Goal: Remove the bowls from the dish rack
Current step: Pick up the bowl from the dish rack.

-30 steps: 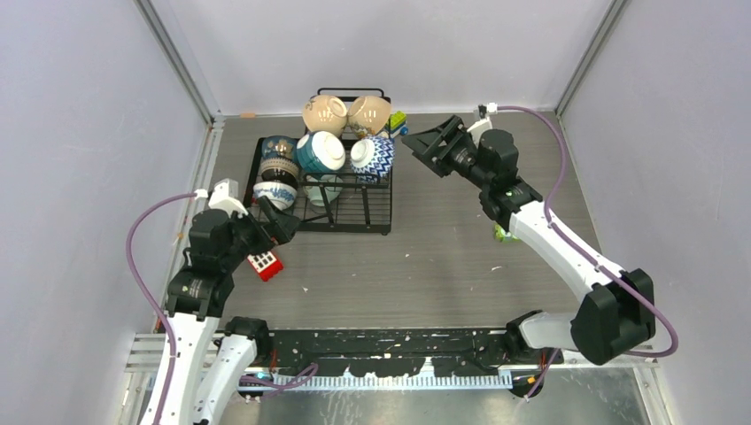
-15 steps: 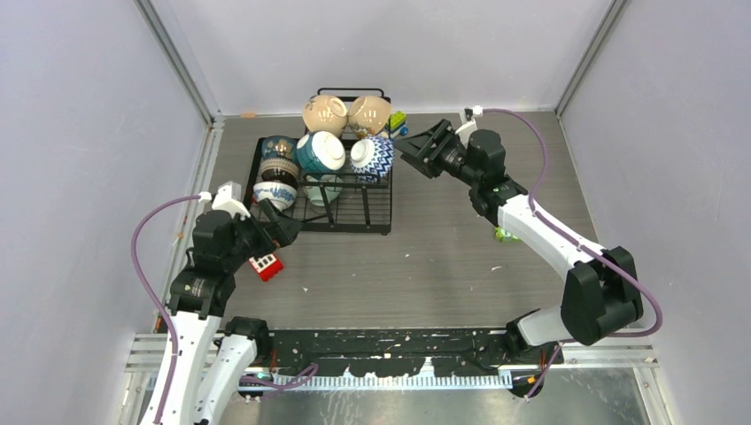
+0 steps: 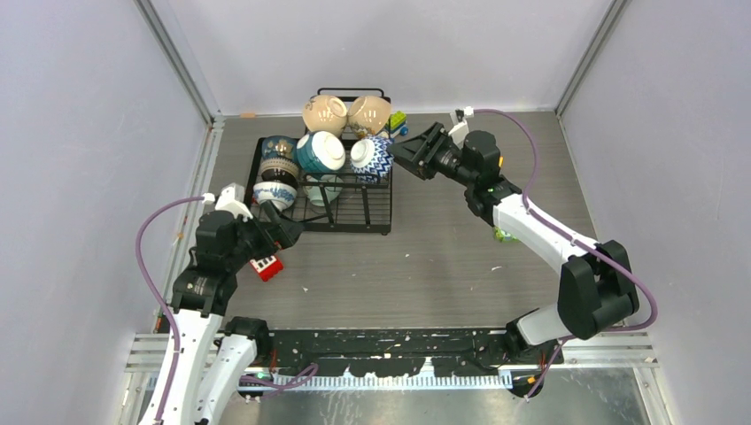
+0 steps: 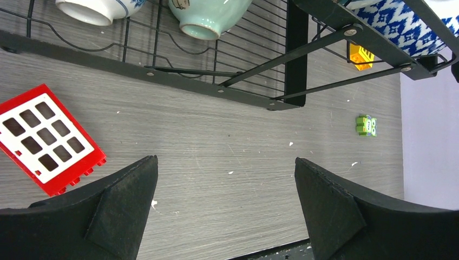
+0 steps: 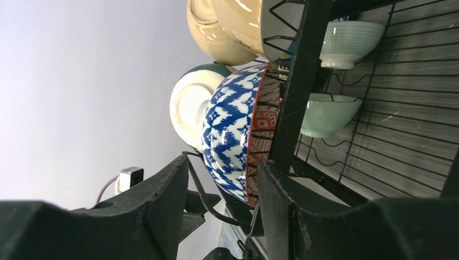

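**Hazards**
- Left pincer [image 4: 224, 168]: spread wide and holding nothing. It hangs well above the grey wood-grain counter [image 3: 443, 257], in front of the near-left corner of the large black wire dish rack [image 3: 347, 227]. A red grid-faced plastic block [image 4: 48, 138] lies just beside its left finger. A reach into the rack from here could shove that block or snag the frame.
- Right pincer [image 5: 223, 161]: jaws partly apart, straddling the wall of the blue-and-white zigzag ceramic bowl [image 5: 230, 130] at the rack's right end. A gap shows on the outer side, so nothing is gripped yet.
  - The inner finger sits close against a rack bar, so closing may pinch wire together with the rim.
  - The glazed wall may slip.
  - A lift may disturb the neighbouring bowl.

**Container: dish rack, at least eight bowls seen, all still aboard**
- Left: dark banded bowl [image 3: 278, 157], with a blue-and-white patterned bowl [image 3: 273, 194] nearer and a dark blue bowl behind.
- Middle: teal bowl with a white inside [image 3: 321, 152] and a pale green bowl [image 3: 326, 188].
- Raised back: two cream bowls [image 3: 324, 114] [image 3: 369, 112], side by side.
- Right: the zigzag bowl.
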{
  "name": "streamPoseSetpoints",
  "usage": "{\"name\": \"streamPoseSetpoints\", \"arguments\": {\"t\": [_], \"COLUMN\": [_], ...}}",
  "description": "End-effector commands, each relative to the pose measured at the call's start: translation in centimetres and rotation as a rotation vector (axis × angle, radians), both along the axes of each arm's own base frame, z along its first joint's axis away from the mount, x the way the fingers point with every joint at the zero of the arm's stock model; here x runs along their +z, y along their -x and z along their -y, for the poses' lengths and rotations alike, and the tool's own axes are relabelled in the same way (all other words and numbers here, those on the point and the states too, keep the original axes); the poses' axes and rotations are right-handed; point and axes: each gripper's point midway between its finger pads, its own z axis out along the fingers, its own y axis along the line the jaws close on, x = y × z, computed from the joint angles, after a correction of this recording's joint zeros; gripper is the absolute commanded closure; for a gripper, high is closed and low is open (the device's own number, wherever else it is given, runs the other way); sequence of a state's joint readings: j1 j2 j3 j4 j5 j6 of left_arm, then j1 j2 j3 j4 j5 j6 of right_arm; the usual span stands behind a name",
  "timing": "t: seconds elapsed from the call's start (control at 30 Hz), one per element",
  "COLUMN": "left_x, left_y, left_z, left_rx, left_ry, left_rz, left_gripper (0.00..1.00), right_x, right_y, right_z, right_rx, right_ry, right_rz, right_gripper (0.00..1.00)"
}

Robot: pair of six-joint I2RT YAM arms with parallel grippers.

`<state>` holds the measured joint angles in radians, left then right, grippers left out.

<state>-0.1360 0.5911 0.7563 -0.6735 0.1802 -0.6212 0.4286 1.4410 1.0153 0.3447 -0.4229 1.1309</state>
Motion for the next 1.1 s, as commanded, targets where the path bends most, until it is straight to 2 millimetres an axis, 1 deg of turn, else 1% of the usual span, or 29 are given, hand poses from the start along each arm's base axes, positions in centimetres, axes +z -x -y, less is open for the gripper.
{"name": "streamPoseSetpoints", "arguments": {"t": [0.0, 0.33, 0.73, 1.07], "left_x": [0.4, 0.2, 0.1, 0.0], "left_y": [-0.2, -0.3, -0.3, -0.3], "left_z": [0.2, 0.0, 0.0, 0.0], "left_rx": [-0.007, 0.0, 0.005, 0.007], "left_ry": [0.011, 0.007, 0.009, 0.007], "left_rz": [0.023, 0.02, 0.022, 0.018], "left_gripper": [0.02, 0.02, 0.02, 0.02], "right_x": [1.1, 0.9, 2.4, 1.9], "right_y": [0.4, 0.6, 1.4, 1.5], "right_z": [-0.8, -1.4, -2.1, -2.7], "right_rx": [0.045, 0.07, 0.126, 0.155], "right_ry": [-0.035, -0.063, -0.127, -0.13], "right_rz": [0.047, 0.043, 0.112, 0.102], "right_gripper": [0.47, 0.54, 0.56, 0.58]}}
